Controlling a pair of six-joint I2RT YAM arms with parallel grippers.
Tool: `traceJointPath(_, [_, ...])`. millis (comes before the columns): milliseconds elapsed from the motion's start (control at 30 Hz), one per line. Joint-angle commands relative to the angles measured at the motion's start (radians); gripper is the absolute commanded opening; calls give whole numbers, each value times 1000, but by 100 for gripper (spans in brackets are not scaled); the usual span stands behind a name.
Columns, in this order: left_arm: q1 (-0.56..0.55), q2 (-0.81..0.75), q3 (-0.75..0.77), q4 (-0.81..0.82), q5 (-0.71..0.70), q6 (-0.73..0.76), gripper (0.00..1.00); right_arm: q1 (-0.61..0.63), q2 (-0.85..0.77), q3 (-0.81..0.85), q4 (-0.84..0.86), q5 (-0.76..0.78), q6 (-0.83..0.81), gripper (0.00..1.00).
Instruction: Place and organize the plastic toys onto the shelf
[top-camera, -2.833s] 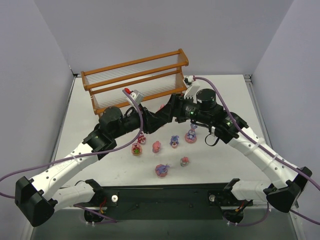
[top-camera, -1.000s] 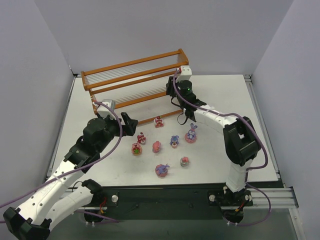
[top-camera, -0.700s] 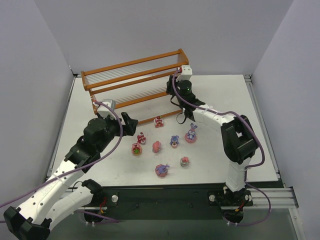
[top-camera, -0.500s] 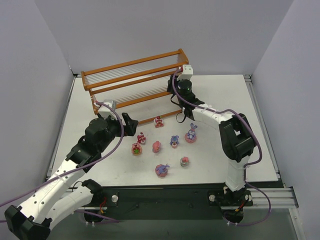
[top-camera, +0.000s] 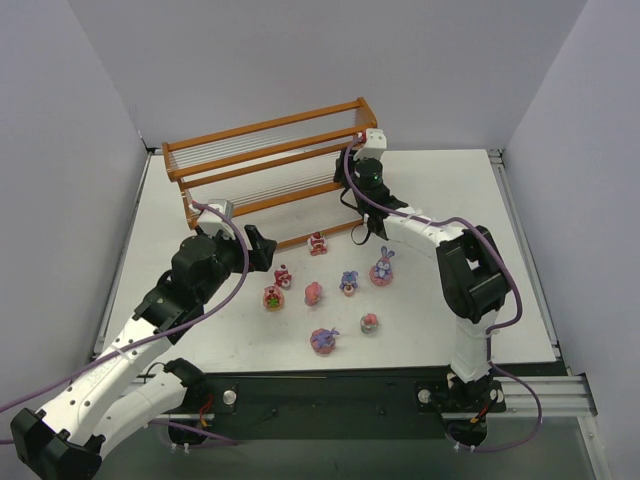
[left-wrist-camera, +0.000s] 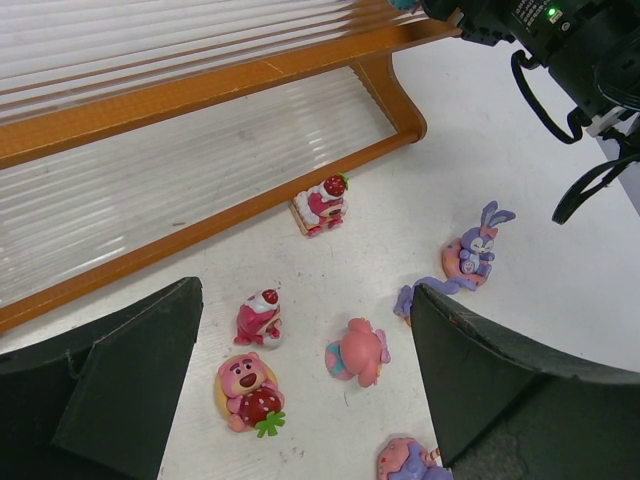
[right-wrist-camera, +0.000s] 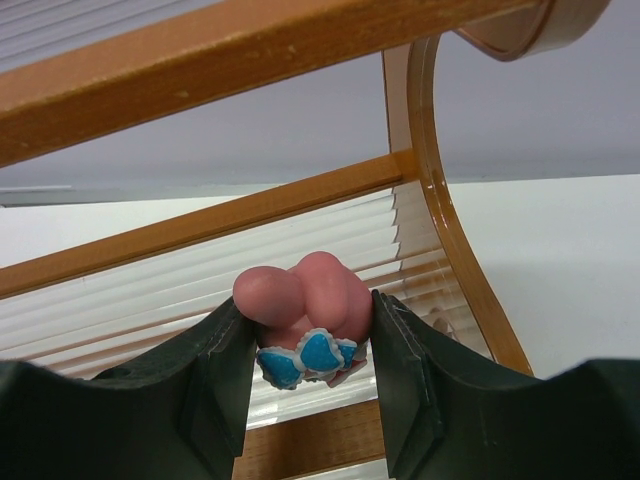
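Note:
The shelf (top-camera: 270, 150) stands at the back of the table, an orange-brown stepped frame with pale rod tiers. My right gripper (top-camera: 354, 168) is at its right end, shut on a pink toy with a blue bow (right-wrist-camera: 305, 310), held just in front of a rod tier (right-wrist-camera: 150, 290). Several plastic toys lie on the table before the shelf, among them a red-and-pink one (top-camera: 317, 243), a purple bunny (top-camera: 381, 270) and a pink bear with a strawberry (left-wrist-camera: 248, 390). My left gripper (top-camera: 262, 247) hangs open above that group, and nothing lies between its fingers (left-wrist-camera: 120, 390).
The shelf's curved right end post (right-wrist-camera: 450, 220) is close beside the held toy. The right arm's cable (left-wrist-camera: 575, 120) loops over the table right of the toys. Grey walls close in the white table (top-camera: 450, 200) on three sides.
The right gripper has carried the pink toy from the table's middle up to the shelf's right end and edged closer in the last second. The left arm has drawn back to the left.

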Motion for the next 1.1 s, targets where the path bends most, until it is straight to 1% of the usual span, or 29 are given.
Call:
traceJointPath(0, [6, -3, 10, 36, -12, 19, 95, 1, 4, 34, 41, 38, 18, 40])
traceJointPath(133, [8, -6, 7, 41, -10, 19, 95, 7, -4, 33, 32, 55, 14, 52])
traceJointPath(300, [11, -5, 10, 41, 1, 25, 95, 15, -17, 33, 20, 61, 18, 61])
traceJointPath(333, [11, -5, 12, 39, 2, 27, 95, 16, -21, 34, 17, 63, 19, 65])
traceJointPath(467, [12, -9, 15, 30, 2, 30, 95, 19, -36, 34, 3, 58, 30, 70])
traceJointPath(667, [12, -29, 15, 15, 4, 18, 96, 22, -91, 24, -31, 37, 62, 75])
traceJointPath(767, [14, -42, 19, -2, 4, 1, 96, 29, -140, 16, -72, 29, 74, 79])
traceJointPath(833, [14, -51, 27, -21, 4, -13, 96, 30, -180, 16, -123, 31, 94, 83])
traceJointPath(900, [14, -58, 33, -42, 5, -22, 96, 30, -224, 13, -169, 29, 105, 89])
traceJointPath(1000, [16, -65, 52, -77, 12, -37, 96, 29, -281, 14, -253, 34, 122, 93])
traceJointPath(1067, [16, -71, 62, -94, 22, -50, 96, 29, -310, 11, -311, 38, 126, 94])
